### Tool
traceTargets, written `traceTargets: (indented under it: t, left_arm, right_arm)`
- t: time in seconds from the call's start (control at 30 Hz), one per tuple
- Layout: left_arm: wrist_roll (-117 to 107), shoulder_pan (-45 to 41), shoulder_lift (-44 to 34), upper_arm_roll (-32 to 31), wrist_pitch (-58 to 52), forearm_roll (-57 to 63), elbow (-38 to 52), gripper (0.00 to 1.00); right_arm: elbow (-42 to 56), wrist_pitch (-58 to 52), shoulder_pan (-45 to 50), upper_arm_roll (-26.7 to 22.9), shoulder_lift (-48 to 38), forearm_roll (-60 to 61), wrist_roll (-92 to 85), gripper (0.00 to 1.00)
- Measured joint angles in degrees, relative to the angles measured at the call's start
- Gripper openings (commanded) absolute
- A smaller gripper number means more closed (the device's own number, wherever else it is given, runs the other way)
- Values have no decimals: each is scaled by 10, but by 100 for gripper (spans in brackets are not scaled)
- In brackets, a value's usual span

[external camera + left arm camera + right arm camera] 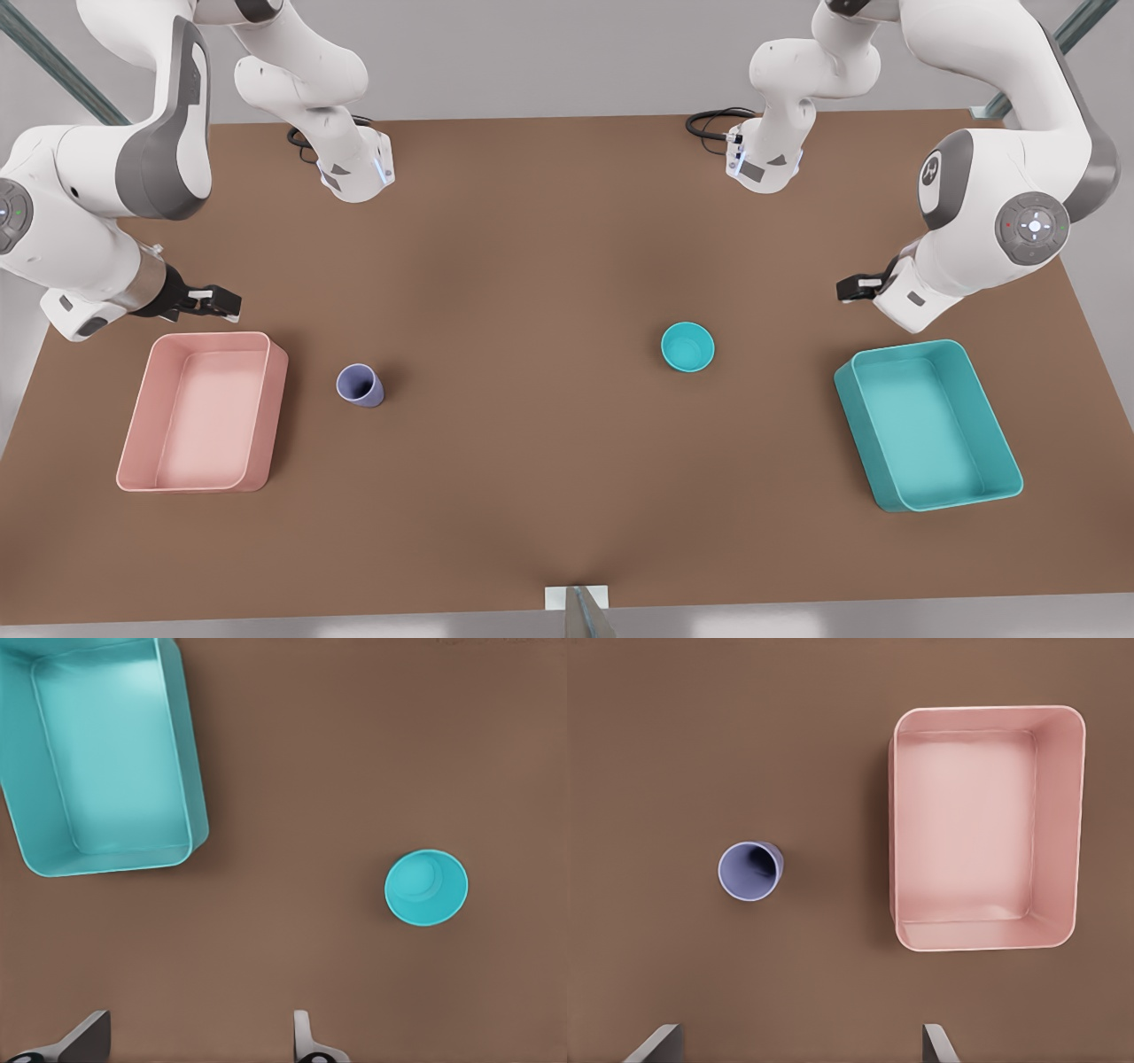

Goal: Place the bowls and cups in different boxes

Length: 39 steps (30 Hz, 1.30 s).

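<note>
Resting on the brown table (549,443), the pink box (202,412) and the teal box (928,424) both hold nothing; their floors are bare. The pink box lies at the front view's left end of the table, the teal box at the front view's right end, well apart from each other. The cup (360,385), lavender-blue, tapered and handleless, stands upright just beside the pink box, on the side toward the teal box. The bowl (687,346), small, round, glossy teal and wide-mouthed, sits upright near the teal box, on its side toward the pink box, with open table between them.

The right gripper (217,301) hangs above the pink box's far edge, its fingers (939,1043) spread wide and holding nothing. The left gripper (856,287) hangs above the table just beyond the teal box's far edge, its fingers (306,1036) likewise spread wide and empty.
</note>
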Motion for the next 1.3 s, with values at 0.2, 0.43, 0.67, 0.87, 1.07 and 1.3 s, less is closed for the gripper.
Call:
traceTargets:
  t: [0.2,0.43,0.67,0.87,1.07,1.3]
  left_arm:
    - [-8,-15,60,-1,31,-31,-16,100]
    - [4,-63,194,-4,168,-193,-115,100]
    - [77,-64,204,-4,287,-300,-202,100]
    - [140,-69,218,-4,322,-314,-216,100]
    - [196,-76,233,-4,338,-318,-216,21]
    - [241,-75,227,-4,340,-316,-210,21]
  right_arm:
    - [-2,17,23,3,69,1,7,100]
    - [-106,139,50,3,116,6,13,100]
    - [-216,312,47,3,128,9,18,100]
    - [-275,416,49,4,126,10,21,100]
    - [-308,455,50,6,133,9,24,100]
    - [-305,482,50,6,177,9,26,100]
